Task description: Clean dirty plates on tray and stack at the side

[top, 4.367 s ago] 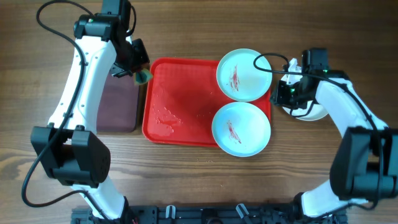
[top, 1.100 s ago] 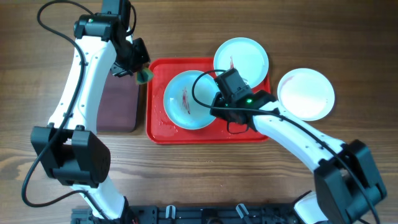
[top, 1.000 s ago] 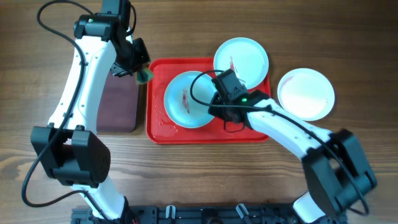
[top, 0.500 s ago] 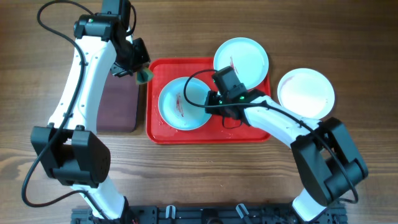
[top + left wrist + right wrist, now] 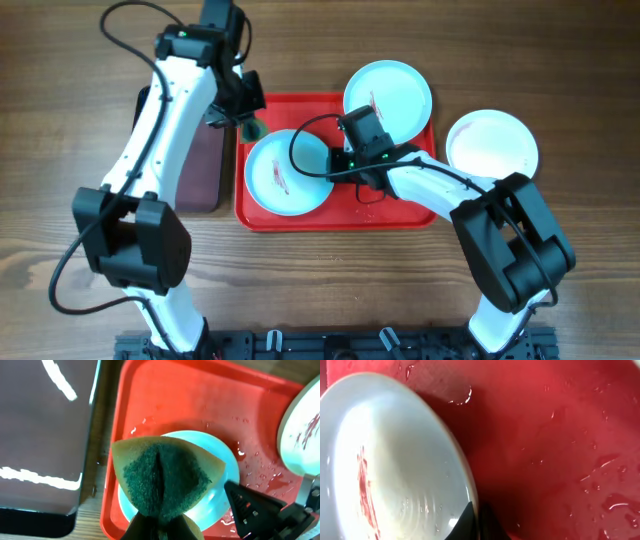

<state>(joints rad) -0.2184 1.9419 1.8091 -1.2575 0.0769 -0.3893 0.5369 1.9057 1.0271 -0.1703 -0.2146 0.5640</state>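
The red tray [image 5: 400, 212] holds a turquoise plate [image 5: 285, 175] with a red-brown smear on its left half. My right gripper [image 5: 335, 168] is shut on that plate's right rim [image 5: 470, 490]. A second smeared turquoise plate [image 5: 400, 95] lies over the tray's back right corner. The white plate [image 5: 492, 150] lies on the table right of the tray. My left gripper [image 5: 245, 118] is shut on a green and tan sponge [image 5: 165, 477] and holds it above the held plate's back edge [image 5: 227, 467].
A dark brown-black tray [image 5: 195, 170] lies left of the red tray. Water drops lie on the red tray floor [image 5: 560, 435]. Bare wooden table [image 5: 560, 60] surrounds both trays.
My right gripper took the front turquoise plate and slid it left across the tray. My left arm has swung right, bringing the sponge over the plate. The white plate now lies uncovered.
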